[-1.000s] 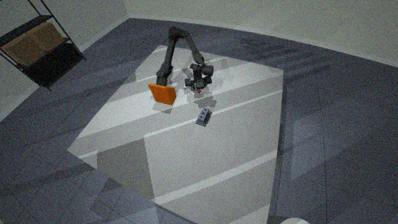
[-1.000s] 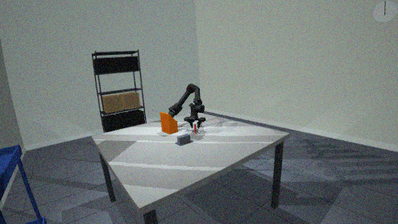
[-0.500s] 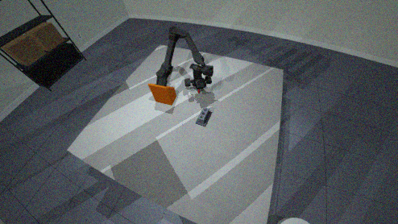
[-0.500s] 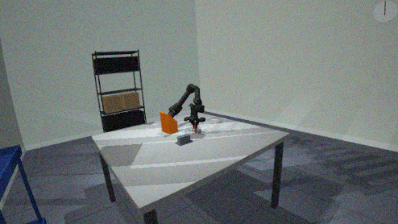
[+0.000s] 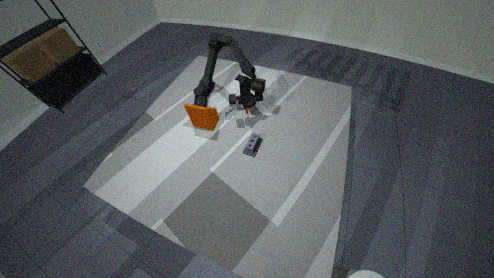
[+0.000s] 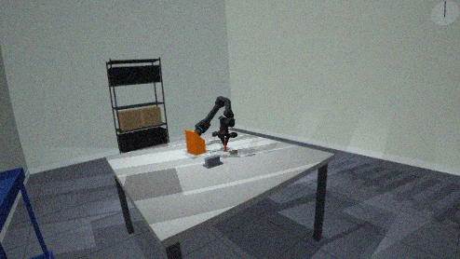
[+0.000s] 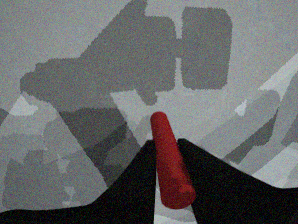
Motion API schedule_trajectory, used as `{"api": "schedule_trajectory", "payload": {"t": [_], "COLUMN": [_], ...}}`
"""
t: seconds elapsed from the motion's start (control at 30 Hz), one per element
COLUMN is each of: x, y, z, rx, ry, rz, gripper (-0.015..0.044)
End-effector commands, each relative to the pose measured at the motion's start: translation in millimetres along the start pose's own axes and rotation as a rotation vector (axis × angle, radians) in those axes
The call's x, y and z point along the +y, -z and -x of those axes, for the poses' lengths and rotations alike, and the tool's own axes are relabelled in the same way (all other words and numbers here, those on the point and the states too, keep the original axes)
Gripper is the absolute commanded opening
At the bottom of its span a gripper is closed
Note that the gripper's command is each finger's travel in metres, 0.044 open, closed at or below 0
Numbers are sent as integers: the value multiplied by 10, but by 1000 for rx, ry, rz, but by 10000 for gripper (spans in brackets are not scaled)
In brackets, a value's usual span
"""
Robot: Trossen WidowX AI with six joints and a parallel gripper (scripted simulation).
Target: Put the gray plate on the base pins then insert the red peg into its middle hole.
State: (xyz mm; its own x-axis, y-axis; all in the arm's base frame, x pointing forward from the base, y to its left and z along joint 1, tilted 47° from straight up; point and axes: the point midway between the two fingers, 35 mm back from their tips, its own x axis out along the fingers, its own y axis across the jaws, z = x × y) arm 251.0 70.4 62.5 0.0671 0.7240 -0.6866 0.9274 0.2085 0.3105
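Observation:
My gripper (image 7: 165, 145) (image 5: 246, 101) (image 6: 225, 139) is shut on the red peg (image 7: 170, 163) (image 5: 246, 109) (image 6: 225, 145). In the wrist view the peg stands between the two black fingers, with its rounded end sticking out past them. The gripper hangs close over the table top at the back of the table. The base with the gray plate (image 5: 253, 144) (image 6: 212, 161) on top sits apart from the gripper, nearer the table's middle. The plate looks flat, with small holes in its top; it is too small to see more. It does not show in the wrist view.
An orange wedge-shaped block (image 5: 201, 116) (image 6: 195, 143) stands on the table right in front of the arm's foot. A black shelf rack (image 5: 45, 55) (image 6: 137, 104) with a cardboard box stands against the wall. A blue frame (image 6: 11, 186) is on the floor at far left.

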Motion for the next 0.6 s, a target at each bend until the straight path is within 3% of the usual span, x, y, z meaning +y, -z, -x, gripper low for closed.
{"api": "schedule_trajectory", "payload": {"t": [0.0,0.43,0.57], "x": [26,25,43], "y": [-18,-47,-102], "z": [143,553,448], "rx": [-7,-4,-5], "ry": [-1,-1,0], "rz": [8,7,2], "gripper": [0,0,0]}}
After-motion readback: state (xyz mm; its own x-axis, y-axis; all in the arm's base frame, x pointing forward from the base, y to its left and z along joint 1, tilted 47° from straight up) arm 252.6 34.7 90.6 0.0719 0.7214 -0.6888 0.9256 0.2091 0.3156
